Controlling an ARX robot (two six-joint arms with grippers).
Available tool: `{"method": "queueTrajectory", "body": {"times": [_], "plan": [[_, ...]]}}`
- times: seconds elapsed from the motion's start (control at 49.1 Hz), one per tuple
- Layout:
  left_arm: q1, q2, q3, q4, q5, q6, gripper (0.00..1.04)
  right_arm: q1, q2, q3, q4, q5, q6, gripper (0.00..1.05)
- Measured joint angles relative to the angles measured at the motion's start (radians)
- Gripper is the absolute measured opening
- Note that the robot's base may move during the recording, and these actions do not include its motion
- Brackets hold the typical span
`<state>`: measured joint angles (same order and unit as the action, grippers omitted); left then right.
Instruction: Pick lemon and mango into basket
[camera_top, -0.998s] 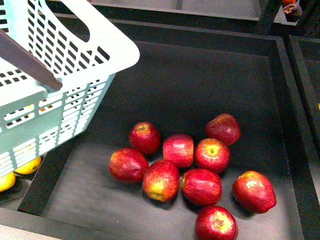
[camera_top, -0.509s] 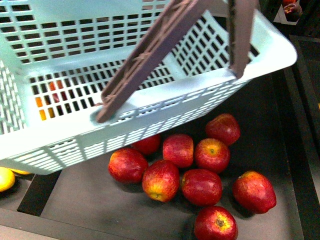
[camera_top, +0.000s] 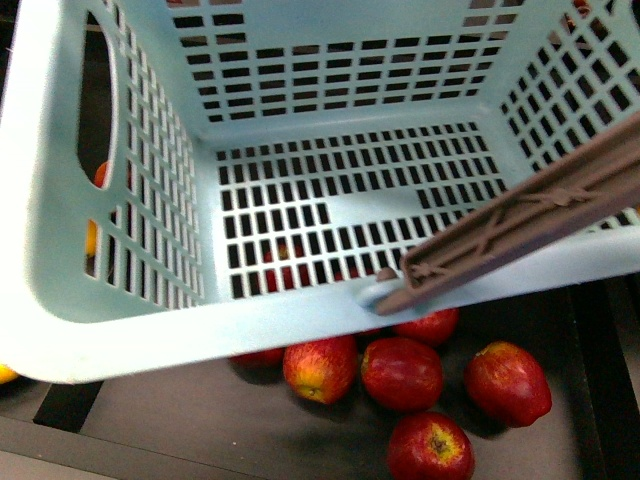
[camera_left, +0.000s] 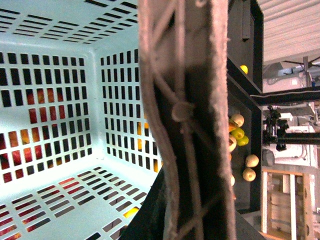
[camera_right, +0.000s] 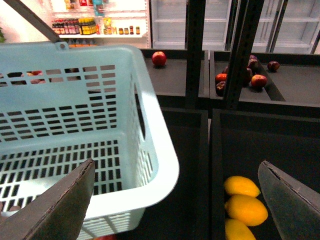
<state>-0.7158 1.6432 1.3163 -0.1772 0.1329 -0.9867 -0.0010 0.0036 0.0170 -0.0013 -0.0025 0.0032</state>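
Note:
The pale aqua basket hangs tilted over the apple bin and fills most of the front view; its floor is empty. My left gripper is shut on its brown handle, which also crosses the front view. My right gripper is open and empty beside the basket's rim. Three yellow-orange oval fruits that look like lemons lie in the dark bin next to it. Orange and yellow fruit shows through the basket's slots. I cannot pick out the mango.
Several red apples lie in the black bin under the basket. Black dividers separate the bins. Black shelf posts and further bins with an apple and dark red fruit stand behind.
The basket has swung from the left across the front view and now covers most of the apple bin. Its handle has moved to the right side.

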Motion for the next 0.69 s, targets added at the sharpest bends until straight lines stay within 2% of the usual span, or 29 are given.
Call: {"method": "queueTrajectory", "body": {"times": [0.183,0.387,0.407,0.428,0.448,0.489,0.57,0.611,0.693], "plan": [[0.014,0.001,0.0,0.0,-0.029,0.024,0.05,0.0,0.0,0.0,0.0,0.0,0.0,0.96],[0.013,0.001,0.0,0.0,-0.012,0.025,0.05,0.0,0.0,0.0,0.0,0.0,0.0,0.96],[0.012,0.001,0.0,0.0,-0.012,0.025,0.05,0.004,0.006,0.002,-0.007,0.018,0.005,0.96],[0.011,0.001,0.0,0.0,-0.011,0.025,0.05,0.032,0.045,0.034,-0.093,0.114,0.067,0.96],[0.01,0.001,0.0,0.0,-0.01,0.025,0.05,0.047,0.066,0.05,-0.134,0.152,0.093,0.96],[0.01,0.001,0.0,0.0,-0.008,0.025,0.05,0.081,0.178,0.119,-0.289,0.307,0.204,0.96],[0.01,0.001,0.002,-0.001,-0.007,0.021,0.05,0.07,0.307,0.182,-0.431,0.441,0.352,0.96],[0.009,0.001,0.002,-0.001,-0.009,0.024,0.05,0.046,0.336,0.19,-0.443,0.46,0.396,0.96],[0.011,0.003,0.002,-0.001,-0.011,0.024,0.05,-0.048,0.361,0.206,-0.398,0.42,0.467,0.96]]}}
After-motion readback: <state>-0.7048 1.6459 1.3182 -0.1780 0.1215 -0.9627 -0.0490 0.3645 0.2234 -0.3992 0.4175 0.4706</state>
